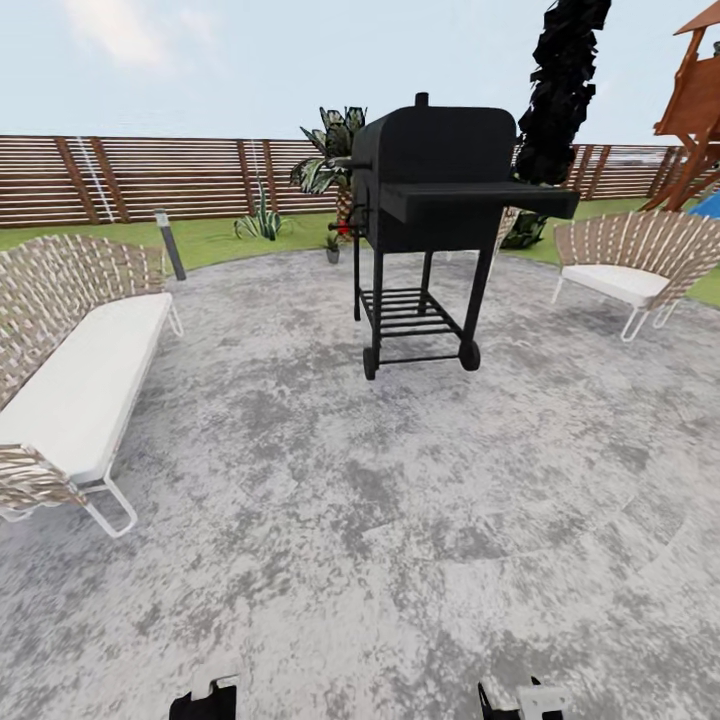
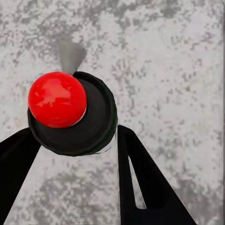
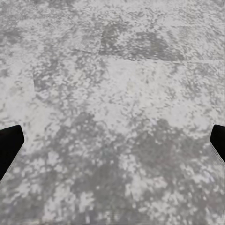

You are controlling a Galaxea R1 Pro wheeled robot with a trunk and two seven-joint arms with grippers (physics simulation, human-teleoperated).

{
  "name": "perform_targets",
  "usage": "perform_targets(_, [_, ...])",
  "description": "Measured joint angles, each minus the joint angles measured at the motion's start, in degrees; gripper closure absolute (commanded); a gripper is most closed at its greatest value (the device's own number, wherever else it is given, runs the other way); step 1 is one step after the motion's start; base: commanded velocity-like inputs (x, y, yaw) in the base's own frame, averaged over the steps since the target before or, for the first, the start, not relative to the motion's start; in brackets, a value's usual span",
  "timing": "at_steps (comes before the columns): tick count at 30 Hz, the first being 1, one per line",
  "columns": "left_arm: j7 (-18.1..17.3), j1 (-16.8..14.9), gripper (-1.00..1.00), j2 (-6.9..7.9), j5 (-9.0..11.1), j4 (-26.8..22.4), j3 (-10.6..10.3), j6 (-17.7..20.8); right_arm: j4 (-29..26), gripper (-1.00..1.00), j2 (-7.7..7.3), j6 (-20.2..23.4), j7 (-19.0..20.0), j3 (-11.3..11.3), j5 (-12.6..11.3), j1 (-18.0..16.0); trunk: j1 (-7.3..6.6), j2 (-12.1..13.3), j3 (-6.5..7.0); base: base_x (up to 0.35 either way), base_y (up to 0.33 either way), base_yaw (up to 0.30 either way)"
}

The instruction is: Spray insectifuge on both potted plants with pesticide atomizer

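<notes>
In the left wrist view my left gripper [image 2: 75, 133] is shut on a small round black object with a red ball on top and a grey cone-shaped spout, which I take for the pesticide atomizer [image 2: 58, 98] seen end-on above the paving. The right gripper [image 3: 112, 140] is open, with bare paving between its black fingertips [image 3: 9, 143]. Both grippers show at the head view's lower edge, left [image 1: 212, 700] and right [image 1: 520, 700]. One small potted plant [image 1: 332, 247] stands far off at the patio's edge, left of the grill. I stand on the garden's round grey patio [image 1: 330, 520].
A black wheeled grill [image 1: 430, 200] stands ahead in mid-patio. A woven bench [image 1: 80, 380] is at the left and a woven chair [image 1: 630, 265] at the right. Beyond are a grey bollard lamp [image 1: 168, 243], a spiky agave [image 1: 262, 222], lawn and a slatted fence [image 1: 150, 178].
</notes>
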Motion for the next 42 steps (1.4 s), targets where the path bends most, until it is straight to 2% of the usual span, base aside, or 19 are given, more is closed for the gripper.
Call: perform_targets(42, [-0.08,0.0,1.0,-0.15,-0.04,0.0,-0.04,0.05,-0.7,-1.0,-0.04,-0.2,0.43,-0.03,0.1,0.0,0.0,0.0,0.0,0.335,0.0,0.0])
